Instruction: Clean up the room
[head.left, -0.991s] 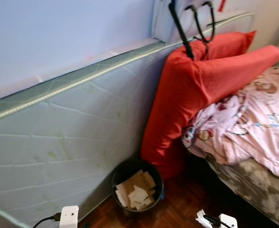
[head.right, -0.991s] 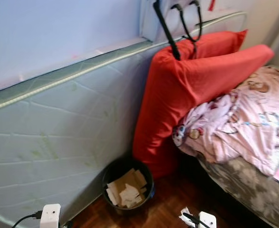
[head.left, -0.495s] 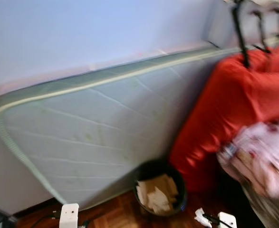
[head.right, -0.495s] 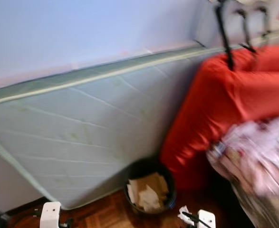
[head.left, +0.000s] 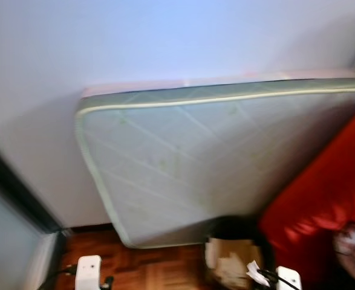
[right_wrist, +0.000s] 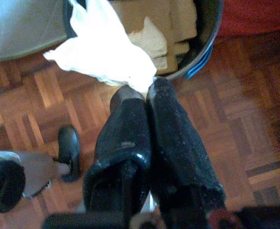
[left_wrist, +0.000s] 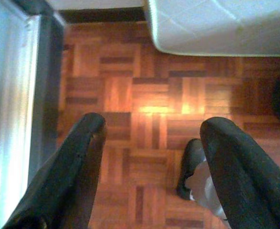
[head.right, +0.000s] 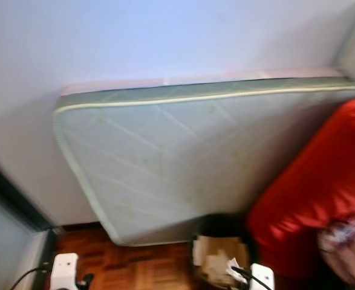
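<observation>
Fingers of the right gripper (right_wrist: 148, 93) are pressed tight together on a crumpled white tissue (right_wrist: 104, 50), pinching it by one corner so the rest of it fans out past the fingertips. Just beyond that gripper, partly under the tissue, is a black trash bin (right_wrist: 206, 36) with cardboard scraps (right_wrist: 166, 24) inside, standing on the parquet floor (right_wrist: 240, 129). Off to one side of the right gripper there's something dark, not sure what it is. The left gripper (left_wrist: 151, 138) hangs low over the parquet with its two fingers spread wide apart and nothing between them. Past it the corner of a pale quilted mattress (head.left: 213, 163) touches the floor and leans on the light blue wall (head.left: 165, 42). A red cushion (head.left: 322, 211) sits close beside the bin, on the far side from the left gripper. Head views are pretty blurry.
</observation>
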Available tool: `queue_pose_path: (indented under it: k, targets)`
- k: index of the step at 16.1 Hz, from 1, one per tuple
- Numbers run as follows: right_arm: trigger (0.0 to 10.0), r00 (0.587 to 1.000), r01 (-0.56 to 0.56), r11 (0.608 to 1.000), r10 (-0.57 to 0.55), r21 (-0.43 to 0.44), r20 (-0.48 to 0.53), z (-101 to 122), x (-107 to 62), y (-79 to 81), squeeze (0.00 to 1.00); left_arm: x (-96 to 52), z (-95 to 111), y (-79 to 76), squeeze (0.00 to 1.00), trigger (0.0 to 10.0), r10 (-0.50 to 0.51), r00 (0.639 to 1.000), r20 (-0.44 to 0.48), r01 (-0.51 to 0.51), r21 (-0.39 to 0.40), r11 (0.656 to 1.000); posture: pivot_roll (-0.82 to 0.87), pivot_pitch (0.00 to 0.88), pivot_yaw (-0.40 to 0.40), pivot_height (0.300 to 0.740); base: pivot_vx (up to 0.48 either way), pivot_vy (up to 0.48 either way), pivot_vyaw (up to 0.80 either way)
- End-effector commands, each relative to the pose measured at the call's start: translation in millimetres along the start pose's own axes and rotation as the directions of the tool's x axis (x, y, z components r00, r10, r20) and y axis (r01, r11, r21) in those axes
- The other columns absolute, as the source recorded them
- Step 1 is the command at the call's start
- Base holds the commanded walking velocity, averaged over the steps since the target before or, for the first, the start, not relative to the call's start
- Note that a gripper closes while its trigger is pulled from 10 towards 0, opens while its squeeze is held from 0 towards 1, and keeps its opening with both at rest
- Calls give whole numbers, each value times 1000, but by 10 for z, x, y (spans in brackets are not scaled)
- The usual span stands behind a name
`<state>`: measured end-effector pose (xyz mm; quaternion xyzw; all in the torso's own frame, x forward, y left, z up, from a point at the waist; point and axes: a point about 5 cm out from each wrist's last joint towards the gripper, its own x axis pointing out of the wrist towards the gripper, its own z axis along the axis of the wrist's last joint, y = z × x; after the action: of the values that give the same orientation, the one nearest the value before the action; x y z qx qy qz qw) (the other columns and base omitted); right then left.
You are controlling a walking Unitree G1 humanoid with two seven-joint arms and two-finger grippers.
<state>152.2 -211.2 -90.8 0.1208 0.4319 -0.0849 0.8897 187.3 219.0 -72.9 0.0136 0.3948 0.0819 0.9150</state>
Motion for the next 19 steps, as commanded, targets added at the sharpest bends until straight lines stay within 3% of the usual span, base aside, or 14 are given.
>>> queue_pose_path:
  k: [1, 10, 14, 19]
  targets:
    - [10000, 1000, 8, 1000, -8, 14, -19, -58, -14, -9, 0, -13, -49, 21, 0, 10000, 9, 1000, -16, -9, 6, 1000, 75, 0, -23, 713, 0, 0, 0]
    - [10000, 1000, 13, 1000, -13, 10, -20, -57, -13, -9, 0, -10, -30, 24, 0, 10000, 7, 1000, -7, -7, -5, 1000, 76, 0, -24, 713, 0, 0, 0]
    - [10000, 1000, 7, 1000, -7, -20, -21, -49, -12, -13, 0, -11, -35, 18, 0, 10000, 4, 1000, -7, -4, -6, 1000, 76, 0, -26, 713, 253, 0, 0]
    - [10000, 1000, 17, 1000, -17, 9, -16, -50, -13, -17, 0, -12, -35, 17, 0, 10000, 2, 1000, -5, -3, -13, 1000, 76, 0, -28, 713, 306, 0, 0]
